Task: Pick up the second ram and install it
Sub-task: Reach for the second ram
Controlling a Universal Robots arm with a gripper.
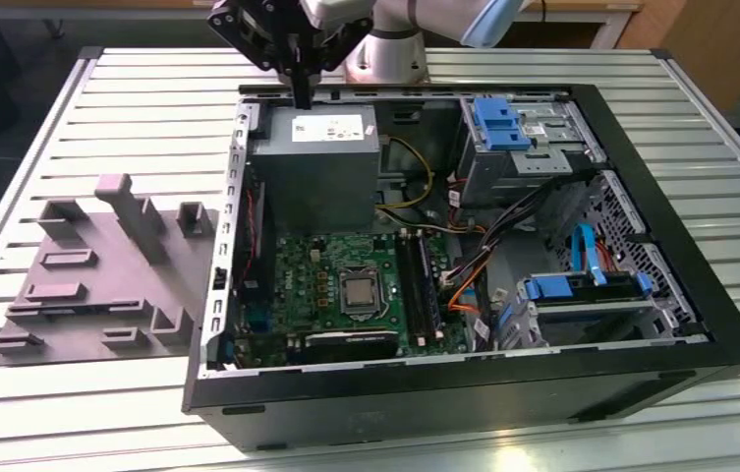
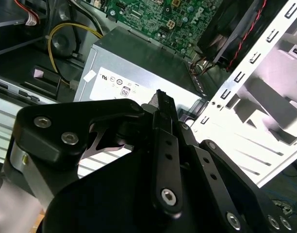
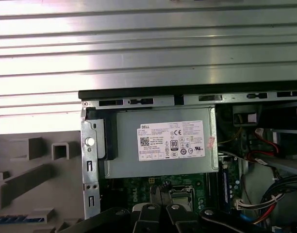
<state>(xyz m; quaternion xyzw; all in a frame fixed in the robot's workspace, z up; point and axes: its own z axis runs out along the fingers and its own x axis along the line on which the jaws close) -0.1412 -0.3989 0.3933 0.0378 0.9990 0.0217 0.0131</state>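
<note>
Overhead, the tool hangs closed above the power supply.

Slatted metal table: open PC case lying on side, mid-table; grey moulded tray just beside it, towards the exterior view's left.

Robot arm cut off at exterior view's top edge, memory slots too small to tell whether occupied, grey tray cropped in first wrist view, power supply partly hidden behind gripper in second wrist view.
</note>
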